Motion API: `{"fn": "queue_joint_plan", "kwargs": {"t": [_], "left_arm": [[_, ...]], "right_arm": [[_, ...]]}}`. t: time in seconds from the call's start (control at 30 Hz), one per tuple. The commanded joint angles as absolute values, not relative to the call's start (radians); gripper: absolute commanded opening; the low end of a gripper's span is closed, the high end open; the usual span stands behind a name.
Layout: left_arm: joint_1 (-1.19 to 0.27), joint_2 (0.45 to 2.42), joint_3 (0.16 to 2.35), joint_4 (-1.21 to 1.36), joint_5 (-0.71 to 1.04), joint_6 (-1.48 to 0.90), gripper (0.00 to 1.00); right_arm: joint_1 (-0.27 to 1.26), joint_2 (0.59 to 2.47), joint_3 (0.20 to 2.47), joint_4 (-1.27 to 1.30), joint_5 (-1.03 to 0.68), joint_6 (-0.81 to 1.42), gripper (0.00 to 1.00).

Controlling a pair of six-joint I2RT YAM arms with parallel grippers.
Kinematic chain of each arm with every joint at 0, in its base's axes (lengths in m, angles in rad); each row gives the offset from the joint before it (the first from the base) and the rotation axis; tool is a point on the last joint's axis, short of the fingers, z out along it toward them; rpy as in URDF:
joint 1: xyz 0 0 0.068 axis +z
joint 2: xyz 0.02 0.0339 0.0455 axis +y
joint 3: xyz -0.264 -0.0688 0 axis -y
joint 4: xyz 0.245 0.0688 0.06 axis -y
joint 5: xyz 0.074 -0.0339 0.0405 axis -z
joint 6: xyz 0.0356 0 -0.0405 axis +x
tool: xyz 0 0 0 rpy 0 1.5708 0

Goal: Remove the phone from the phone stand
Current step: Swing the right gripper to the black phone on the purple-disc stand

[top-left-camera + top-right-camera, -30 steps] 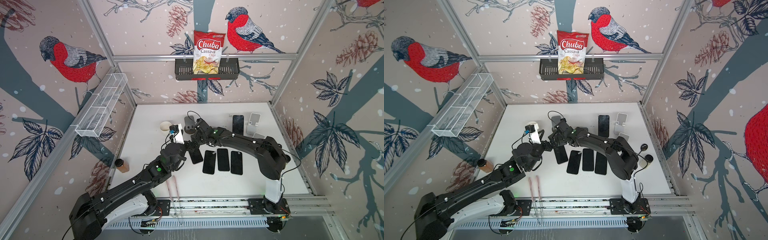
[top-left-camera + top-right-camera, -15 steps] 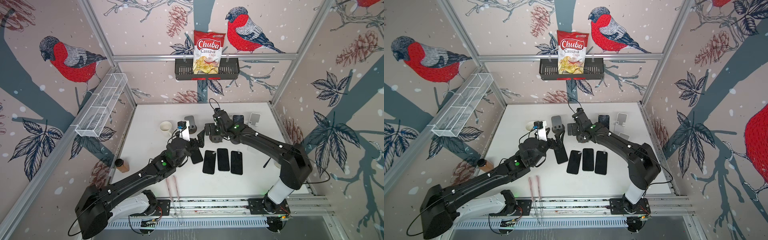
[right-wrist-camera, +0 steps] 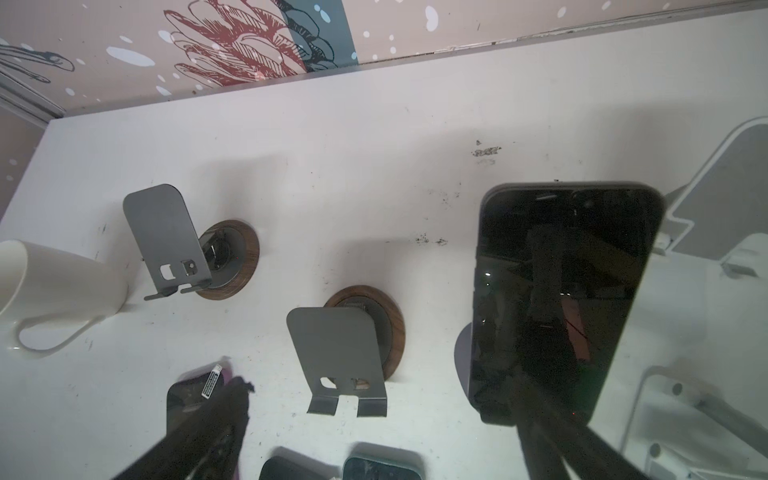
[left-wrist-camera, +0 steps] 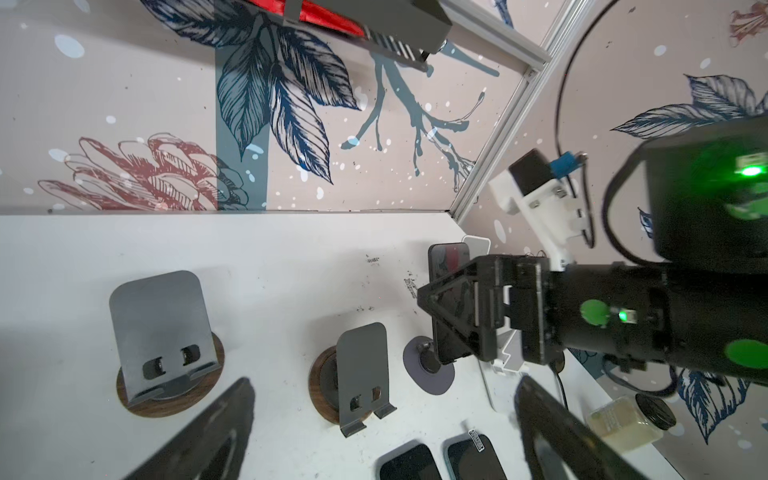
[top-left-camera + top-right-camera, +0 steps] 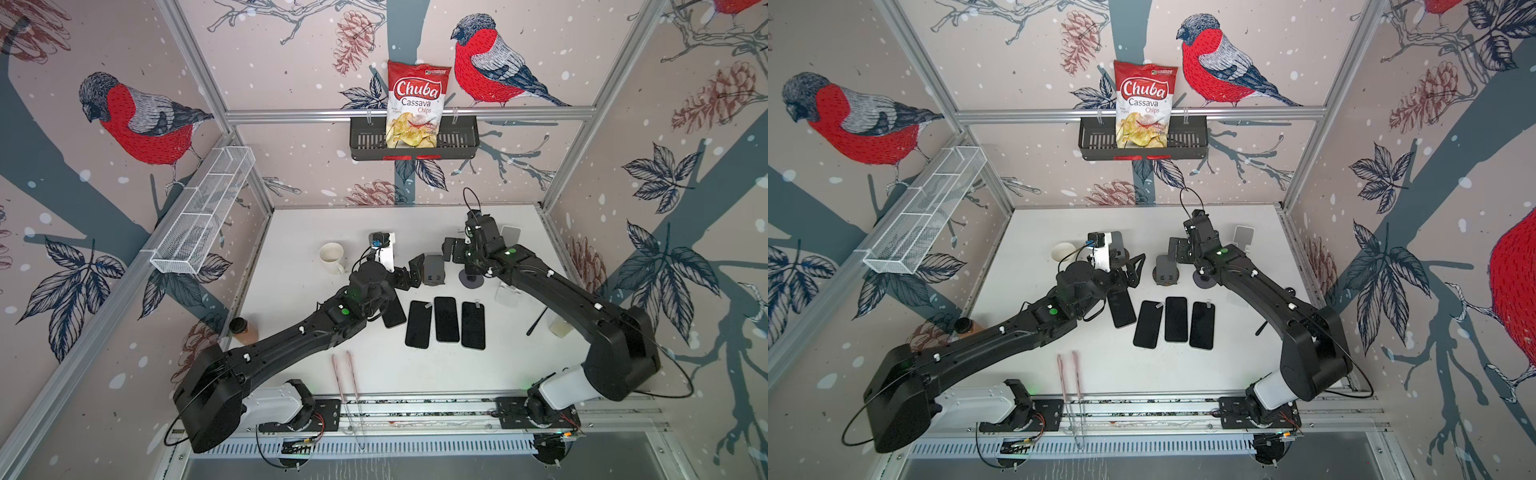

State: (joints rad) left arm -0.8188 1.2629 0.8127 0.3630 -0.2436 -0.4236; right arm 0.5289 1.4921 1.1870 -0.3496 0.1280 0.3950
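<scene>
1. Upright and dark-screened on a small stand with a round lilac-grey base (image 4: 434,378): the black rectangular phone (image 3: 582,249), toward the far right of the white bench (image 5: 291,257).
2. Right claw (image 5: 453,251) up at that phone, jaws spread wide and not clamped on it.
3. In the right wrist view, one black finger (image 3: 552,453) across the lower part of the screen, the other finger (image 3: 208,424) well apart from the phone; touching or not, impossible to tell.
4. Left claw (image 5: 1136,270) likewise spread wide, gripping nothing, just left of a grey sheet-metal stand on a round wooden base (image 5: 432,270).
5. Further left, a second grey metal stand (image 4: 158,324) of the same kind, bare, near a white ceramic mug (image 5: 331,257).
6. On the near side of the stands, four black phones (image 5: 446,319) flat on the bench, side by side.
7. Right of the upright phone, two white plastic stands (image 5: 510,235).
</scene>
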Motion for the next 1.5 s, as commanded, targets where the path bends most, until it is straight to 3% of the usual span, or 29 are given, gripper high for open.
{"fn": "queue_joint_plan", "kwargs": {"t": [0.0,0.53,1.47], "left_arm": [[-0.801,1.296,0.828,0.410,-0.174,-0.473,0.96],[-0.801,1.469,0.898,0.429,-0.022,-0.480,0.96],[-0.801,1.535,0.926,0.380,-0.084,-0.449,0.96]], "right_arm": [[0.510,1.468,1.173,-0.342,0.121,0.376,1.00],[0.376,1.381,1.093,-0.354,0.123,0.349,0.99],[0.314,1.405,1.038,-0.318,0.075,0.357,0.99]]}}
